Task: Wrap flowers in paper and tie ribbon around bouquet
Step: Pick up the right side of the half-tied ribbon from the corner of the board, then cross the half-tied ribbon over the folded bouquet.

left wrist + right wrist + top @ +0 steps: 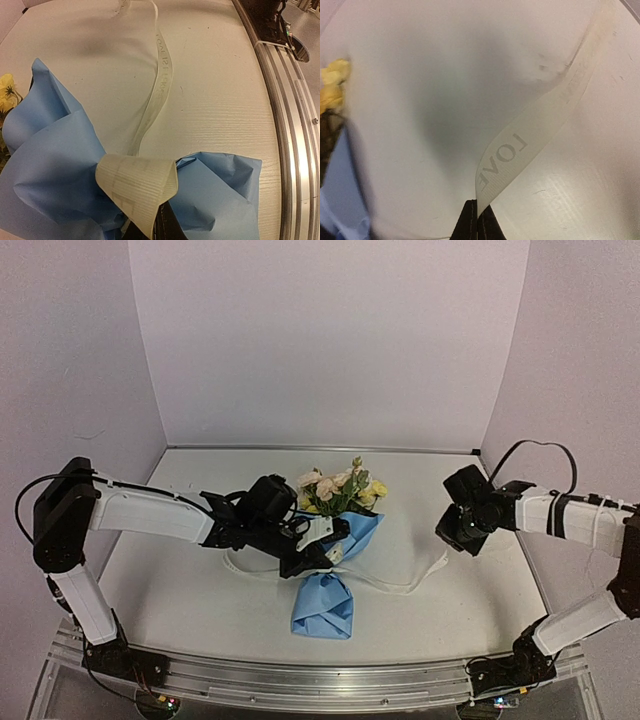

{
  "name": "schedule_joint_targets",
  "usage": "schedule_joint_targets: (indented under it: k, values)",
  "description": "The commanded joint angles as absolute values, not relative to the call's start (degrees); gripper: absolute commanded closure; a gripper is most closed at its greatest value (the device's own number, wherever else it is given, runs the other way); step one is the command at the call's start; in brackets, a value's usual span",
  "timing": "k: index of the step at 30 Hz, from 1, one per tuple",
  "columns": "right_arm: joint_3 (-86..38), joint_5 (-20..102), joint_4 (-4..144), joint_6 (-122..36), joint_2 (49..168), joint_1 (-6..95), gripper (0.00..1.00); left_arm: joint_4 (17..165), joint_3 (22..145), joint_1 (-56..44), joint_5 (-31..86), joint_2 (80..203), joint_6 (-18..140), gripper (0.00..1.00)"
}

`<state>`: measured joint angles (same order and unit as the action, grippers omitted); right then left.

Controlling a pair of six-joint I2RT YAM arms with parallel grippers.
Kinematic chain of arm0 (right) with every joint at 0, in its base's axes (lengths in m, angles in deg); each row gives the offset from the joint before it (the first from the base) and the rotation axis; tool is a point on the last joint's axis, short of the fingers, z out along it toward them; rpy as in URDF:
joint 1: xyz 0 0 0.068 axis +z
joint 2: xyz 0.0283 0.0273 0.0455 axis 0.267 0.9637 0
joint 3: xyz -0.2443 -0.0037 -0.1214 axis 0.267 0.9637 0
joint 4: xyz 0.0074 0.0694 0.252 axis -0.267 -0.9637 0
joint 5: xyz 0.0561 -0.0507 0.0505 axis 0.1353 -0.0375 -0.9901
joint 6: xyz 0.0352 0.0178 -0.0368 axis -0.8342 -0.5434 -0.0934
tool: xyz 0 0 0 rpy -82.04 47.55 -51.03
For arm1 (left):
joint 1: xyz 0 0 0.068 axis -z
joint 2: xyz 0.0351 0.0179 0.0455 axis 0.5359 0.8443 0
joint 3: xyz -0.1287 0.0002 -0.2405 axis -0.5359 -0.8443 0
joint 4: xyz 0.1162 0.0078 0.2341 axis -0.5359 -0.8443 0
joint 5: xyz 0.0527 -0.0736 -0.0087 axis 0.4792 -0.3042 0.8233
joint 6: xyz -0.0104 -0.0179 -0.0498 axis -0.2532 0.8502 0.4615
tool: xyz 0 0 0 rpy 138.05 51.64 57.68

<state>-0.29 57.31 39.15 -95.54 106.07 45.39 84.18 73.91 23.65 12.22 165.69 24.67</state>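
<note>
Light blue paper (325, 605) is wrapped as a cone around the flowers (338, 490). In the top view this bouquet (362, 530) lies in the middle of the white table (180, 590), with the flowers toward the far wall and the folded foot toward the arms. The left gripper (318, 558) sits at the narrow waist of the cone. The cream ribbon (400, 586) lies on the table on both sides of this waist. 1 end goes left and the other goes right toward the right gripper (455, 535), which is low over the table and well apart from the bouquet.

In the left wrist view, the ribbon makes a wide loop over the dark fingers (167, 227) at the bottom edge, and this claw is closed narrow on it. The loop rests against the crumpled blue paper. A long part of the ribbon, with lettering on it, runs away over the table. A bit of the yellow flowers shows at the left edge, and a metal rail (292, 125) is on the right.

The right wrist view is blurred. Here the 2 fingers (467, 225) are pressed together on the ribbon. The strip rises from them, with the word LOVE readable, and curves to the upper right. Yellow flowers are at the left edge.
</note>
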Motion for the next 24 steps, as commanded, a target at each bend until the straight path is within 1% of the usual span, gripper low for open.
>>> schedule_joint_targets:
  k: [1, 10, 17, 21, 23, 24]
  values:
    - [-11.42, 52.43, 37.76, -93.69, 108.85, 48.38, 1.00, 82.24, 79.15, 24.75, 11.83, 168.19, 19.96, 0.95]
    - [-28.01, 45.43, 37.39, -94.93, 118.03, 52.66, 1.00, 80.72, 82.49, 26.46, 13.24, 172.13, 16.01, 0.94]
    - [-34.17, 44.29, 37.32, -96.15, 119.31, 54.54, 1.00, 79.09, 84.38, 27.10, 14.56, 174.98, 13.04, 0.91]
    - [-36.14, 44.44, 36.63, -95.99, 118.99, 54.74, 1.00, 79.18, 85.71, 27.10, 15.19, 175.56, 14.96, 0.77]
    - [-36.85, 44.05, 36.24, -95.81, 119.31, 54.92, 1.00, 79.89, 86.36, 27.10, 15.22, 175.42, 16.77, 0.67]
    - [-37.03, 43.91, 36.15, -95.77, 119.47, 55.08, 1.00, 80.46, 86.34, 27.10, 14.92, 175.03, 17.83, 0.64]
